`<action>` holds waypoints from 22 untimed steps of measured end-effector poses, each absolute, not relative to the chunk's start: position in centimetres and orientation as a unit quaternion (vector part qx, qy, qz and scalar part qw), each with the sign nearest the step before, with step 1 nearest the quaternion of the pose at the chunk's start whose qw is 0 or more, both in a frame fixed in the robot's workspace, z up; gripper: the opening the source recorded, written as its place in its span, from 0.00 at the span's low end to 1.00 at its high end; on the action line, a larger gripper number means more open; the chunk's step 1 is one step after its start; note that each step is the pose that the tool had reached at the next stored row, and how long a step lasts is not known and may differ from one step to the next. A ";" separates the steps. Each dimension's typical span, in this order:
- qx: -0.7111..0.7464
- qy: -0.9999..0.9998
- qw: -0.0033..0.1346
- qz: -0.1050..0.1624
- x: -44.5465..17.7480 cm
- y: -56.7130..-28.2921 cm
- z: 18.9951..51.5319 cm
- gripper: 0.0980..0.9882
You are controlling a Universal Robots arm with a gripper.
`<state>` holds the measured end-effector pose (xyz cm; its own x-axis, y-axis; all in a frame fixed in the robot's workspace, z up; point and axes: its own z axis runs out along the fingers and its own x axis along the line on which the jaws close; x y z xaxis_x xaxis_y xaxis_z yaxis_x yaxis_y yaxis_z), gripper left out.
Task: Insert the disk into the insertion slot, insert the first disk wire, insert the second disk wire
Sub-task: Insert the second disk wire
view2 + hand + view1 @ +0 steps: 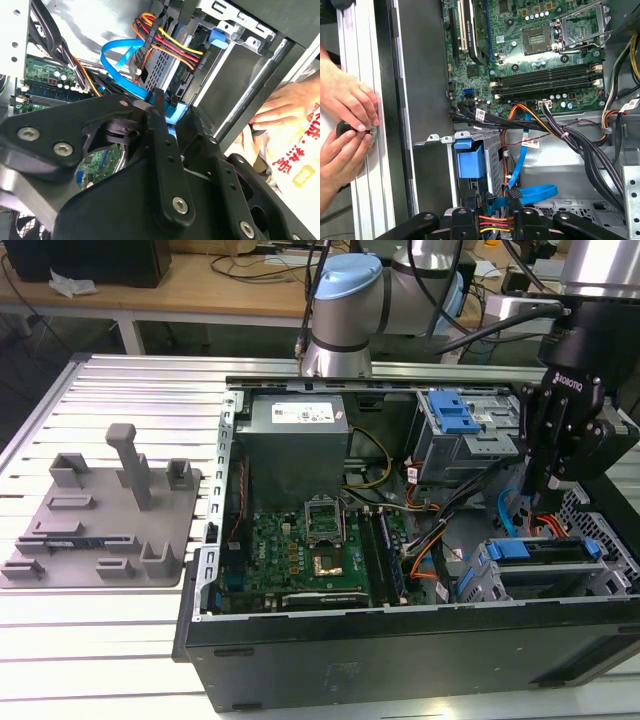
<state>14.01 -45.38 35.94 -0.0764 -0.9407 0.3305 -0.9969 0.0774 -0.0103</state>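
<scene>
The disk's blue carrier point(510, 550) sits inside the insertion slot point(482, 585), the grey perforated cage at the case's near corner on the exterior view's right. My black gripper point(552, 483) hangs just above the cage's far end. In both wrist views its fingers point(159, 117) are closing on the plug of a blue flat disk wire point(114, 56) that loops off beside the cage point(495, 155). A bundle of red, yellow, orange and black wires point(170, 44) ends in a black plug point(200, 61) at the disk's edge. The carrier's blue tab point(470, 160) shows at the cage front.
A person's hands point(345, 112) rest on the table rail just outside the case wall, near the cage. The motherboard point(310, 545), black cable bundles point(580, 145) and a blue-latched grey bay point(460, 425) crowd the case. A grey fixture plate point(100, 520) lies on the exterior view's left.
</scene>
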 end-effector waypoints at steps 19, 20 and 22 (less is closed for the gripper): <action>0.671 -0.724 0.114 0.114 13.9 -46.3 36.0 0.07; 0.671 -0.724 0.112 0.114 13.9 -46.5 36.0 0.07; 0.672 -0.725 0.101 0.112 13.9 -46.7 36.0 0.07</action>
